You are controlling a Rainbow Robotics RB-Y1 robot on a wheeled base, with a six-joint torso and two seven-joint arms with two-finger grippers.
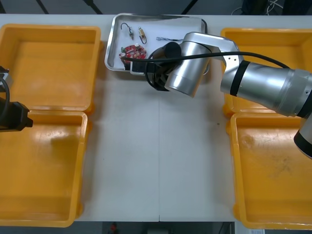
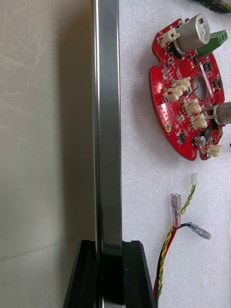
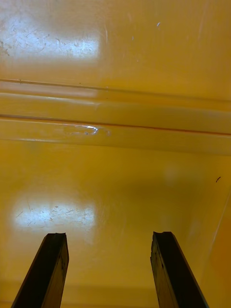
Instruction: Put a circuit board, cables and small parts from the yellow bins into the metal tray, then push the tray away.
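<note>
Where the near rim of the metal tray [image 2: 107, 120] meets the table [image 1: 156, 161], the right gripper [image 2: 108, 250] is seen clamped across that rim, one finger inside and one outside. Open table is left on the tray's near side, between the yellow bins [image 1: 48, 27]. On the tray's white lining a round red circuit board [image 2: 185, 96] is laid near the rim, with a red and yellow cable [image 2: 166, 245] beside it and small metal parts [image 1: 130, 30] farther in. The right arm [image 1: 263, 83] is bent in from the right. The left gripper [image 3: 109, 236] is held wide apart over the two left-hand bins' meeting rims.
</note>
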